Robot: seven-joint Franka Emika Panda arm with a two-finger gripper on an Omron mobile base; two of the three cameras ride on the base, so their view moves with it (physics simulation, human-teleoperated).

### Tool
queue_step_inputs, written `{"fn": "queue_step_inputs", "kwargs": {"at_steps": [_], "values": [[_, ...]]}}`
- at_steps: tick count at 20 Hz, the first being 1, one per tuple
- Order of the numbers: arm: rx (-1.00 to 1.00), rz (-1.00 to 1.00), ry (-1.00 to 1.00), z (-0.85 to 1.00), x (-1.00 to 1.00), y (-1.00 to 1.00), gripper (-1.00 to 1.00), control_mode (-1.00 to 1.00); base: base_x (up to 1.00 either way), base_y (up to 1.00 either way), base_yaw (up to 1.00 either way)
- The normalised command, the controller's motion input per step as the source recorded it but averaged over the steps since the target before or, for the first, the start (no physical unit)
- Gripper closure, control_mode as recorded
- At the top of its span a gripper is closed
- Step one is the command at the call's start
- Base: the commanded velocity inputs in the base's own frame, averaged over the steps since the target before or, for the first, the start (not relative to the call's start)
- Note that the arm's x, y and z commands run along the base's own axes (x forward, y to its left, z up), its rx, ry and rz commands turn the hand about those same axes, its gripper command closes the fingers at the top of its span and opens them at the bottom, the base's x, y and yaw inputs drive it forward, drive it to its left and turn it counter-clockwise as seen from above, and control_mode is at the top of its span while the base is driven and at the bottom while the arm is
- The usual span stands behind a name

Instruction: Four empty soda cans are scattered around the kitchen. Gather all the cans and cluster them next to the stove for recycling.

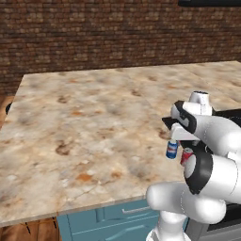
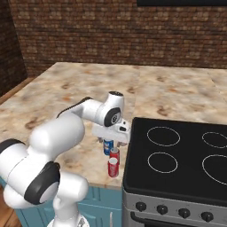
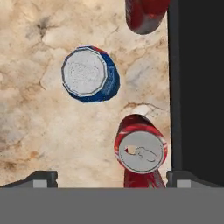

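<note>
Nearest the hand camera: a red can (image 3: 141, 152) upright on the counter (image 3: 30, 109), silver top up, just beside the stove (image 3: 197, 87) edge. Past it a blue can (image 3: 89, 74), also upright, a little further out from the stove. A second red can (image 3: 144, 15) at the top edge of the hand view, close to the stove edge too.

Right base view shows three of the cans in a tight group on the counter (image 2: 66, 88) against the cooktop's left side, blue can (image 2: 107, 146), red can (image 2: 115, 154), red can (image 2: 113, 167).

Gripper (image 2: 111, 131) hangs right above the group, jaws spread wide, both tips apart at the bottom of the hand view with nothing between them. No can held.

Judgement: all four cans sit clustered next to the stove. A third red can is among them, so no fetch and placement appears to remain.
</note>
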Motion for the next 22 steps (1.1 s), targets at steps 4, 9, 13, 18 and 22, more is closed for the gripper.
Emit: {"fn": "queue_step_inputs", "kwargs": {"at_steps": [4,9,13,18,22], "values": [[0.08,-0.02,0.28,0.01,-0.83,0.07,-1.00,-1.00,0.00,0.00,0.00],[0.04,-0.03,0.24,0.01,-0.53,0.22,-1.00,-1.00,0.00,0.00,0.00],[0.00,0.00,0.14,0.00,-0.48,0.44,-1.00,-1.00,0.00,0.00,0.00],[0.00,0.00,0.08,0.00,-0.22,0.54,-1.00,-1.00,0.00,0.00,0.00],[0.00,0.05,0.00,-0.01,-0.29,0.38,-1.00,-1.00,0.00,0.00,0.00]]}}
